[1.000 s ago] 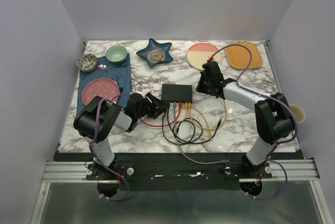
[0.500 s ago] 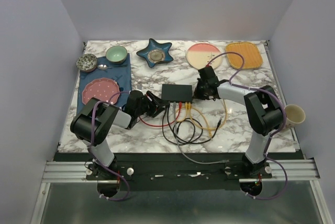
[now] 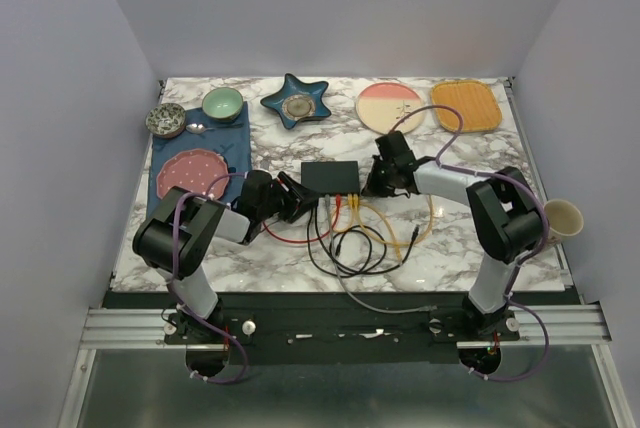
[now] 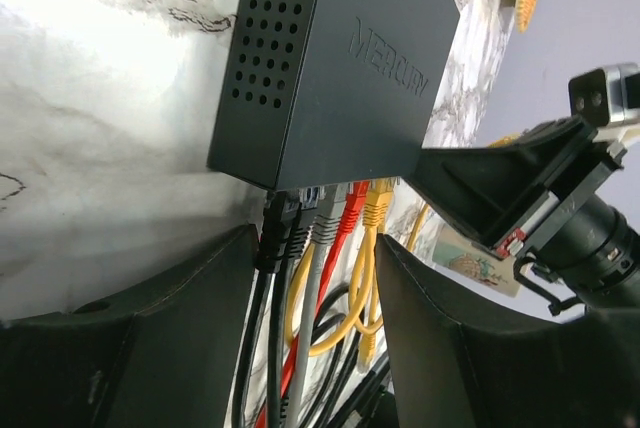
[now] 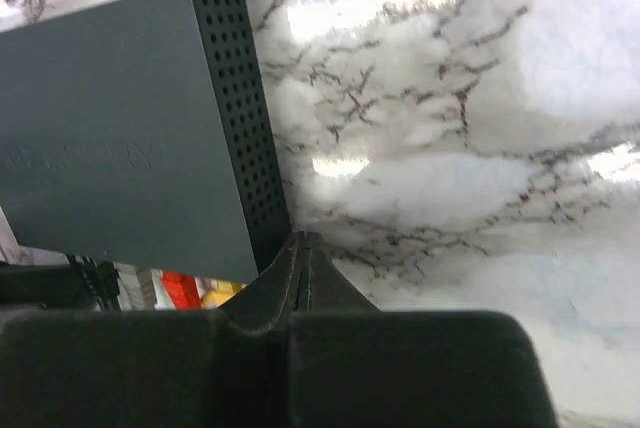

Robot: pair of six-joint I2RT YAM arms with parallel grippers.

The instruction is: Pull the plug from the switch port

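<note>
The switch (image 3: pixel 332 177) (image 4: pixel 330 58) (image 5: pixel 120 138) is a flat black box at mid-table. Black (image 4: pixel 276 233), grey (image 4: pixel 326 220), red (image 4: pixel 352 206) and yellow (image 4: pixel 377 196) plugs sit in its near edge. My left gripper (image 3: pixel 300 198) (image 4: pixel 318 248) is open just short of that edge, its fingers either side of the plugs and their cables, gripping none. My right gripper (image 3: pixel 373 184) (image 5: pixel 302 240) is shut and empty, its tips against the switch's right end. It also shows in the left wrist view (image 4: pixel 500 188).
Black, red, yellow and grey cables loop on the marble (image 3: pixel 360 243) in front of the switch. At the back are a star dish (image 3: pixel 296 100), a round plate (image 3: pixel 390 105), an orange tray (image 3: pixel 467 105) and a green bowl (image 3: pixel 223 103). A cup (image 3: pixel 563 216) is at the right edge.
My right gripper has come down and left from behind the switch's right side to press against its right end. The switch has slid slightly left. The left gripper has barely moved.
</note>
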